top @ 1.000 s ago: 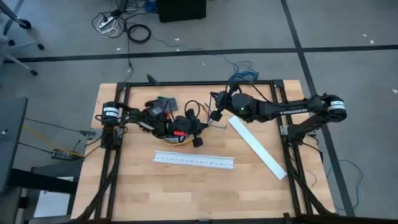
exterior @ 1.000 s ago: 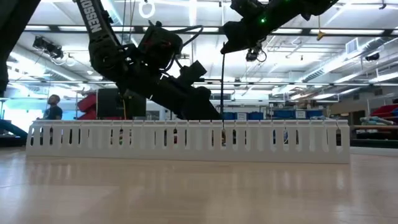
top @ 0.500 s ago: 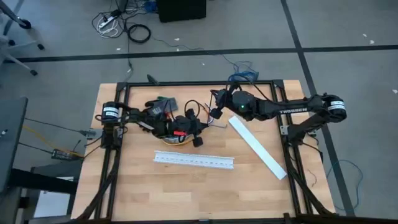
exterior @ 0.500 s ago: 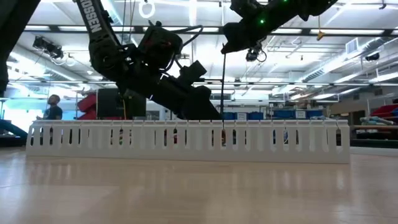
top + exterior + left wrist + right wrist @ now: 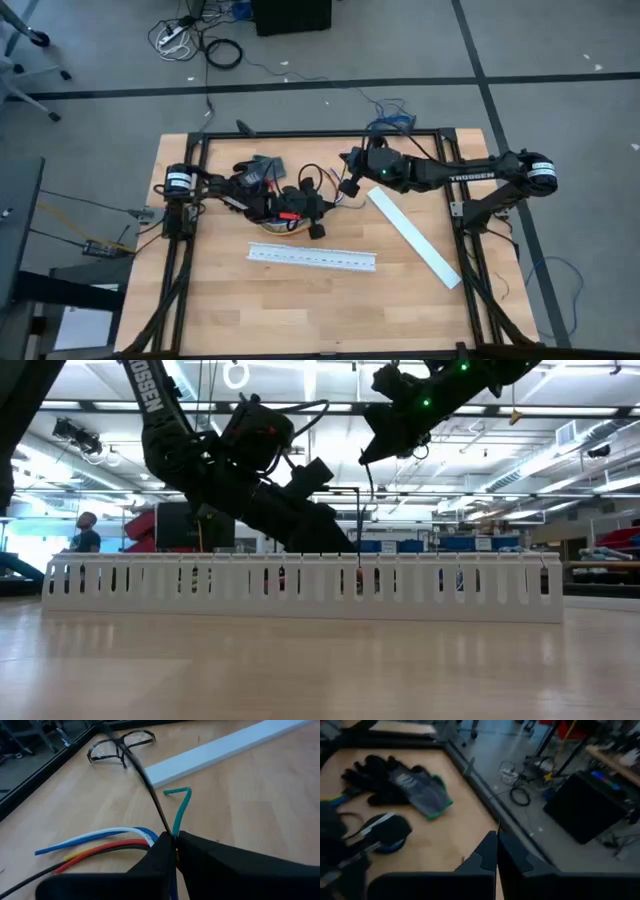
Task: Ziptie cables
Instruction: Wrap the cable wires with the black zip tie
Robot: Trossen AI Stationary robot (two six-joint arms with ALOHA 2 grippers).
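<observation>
Wooden tabletop: my left gripper (image 5: pixel 172 851) clamps the cables (image 5: pixel 107 842) at centre; right gripper (image 5: pixel 368 452), pinching the ziptie (image 5: pixel 366 495), has tilted, strap now bent toward the bundle — looping begun.

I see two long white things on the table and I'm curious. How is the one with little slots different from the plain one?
The slotted white channel has a row of slits along its side; the plain white strip looks smooth. The slotted channel lies straight across the table, while the plain strip lies slanted, on the right arm's side. The plain strip looks slightly narrower from above. Both are long, white and lying flat on the wood, untouched by either gripper.
</observation>
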